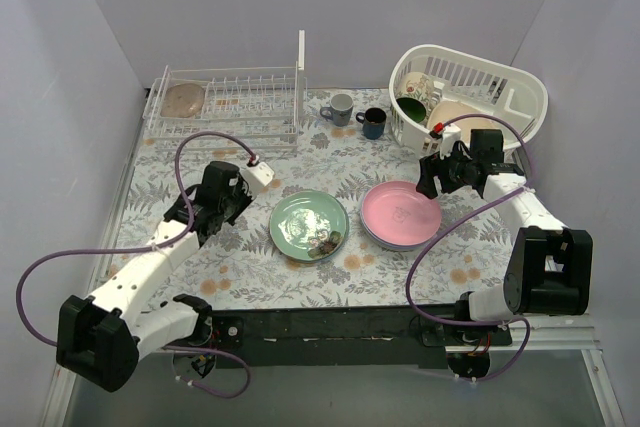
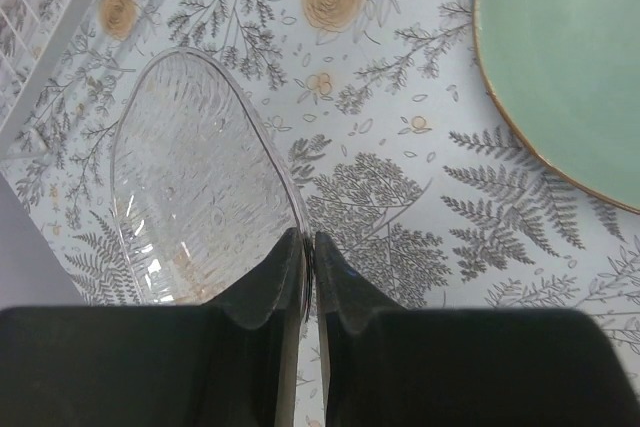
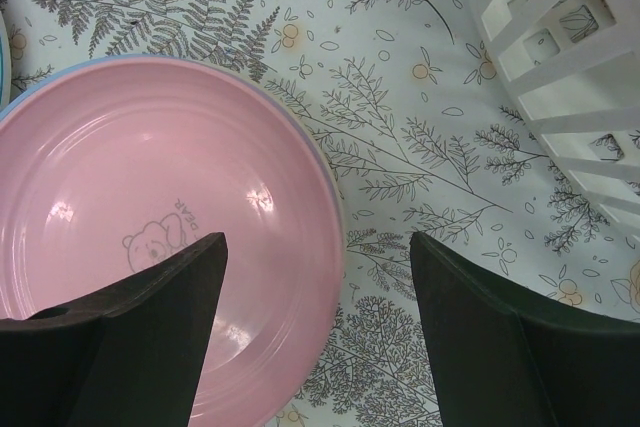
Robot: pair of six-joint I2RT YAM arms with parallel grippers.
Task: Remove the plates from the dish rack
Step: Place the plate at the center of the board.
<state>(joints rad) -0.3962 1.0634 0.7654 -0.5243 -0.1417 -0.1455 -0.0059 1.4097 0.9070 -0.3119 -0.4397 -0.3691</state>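
The left gripper [image 2: 308, 239] is pinched closed on the rim of a clear textured dish [image 2: 200, 177], held low over the floral tablecloth [image 2: 400, 177] just left of the pale green plate [image 1: 305, 219]. The right gripper [image 3: 318, 247] is empty with its jaws spread wide. It hovers over the far edge of the pink plate [image 3: 150, 187], which sits on a blue plate [image 3: 130, 57] just right of the green one. Behind and left of the green plate, the white wire dish rack [image 1: 250, 97] holds a mottled brown plate [image 1: 184, 100].
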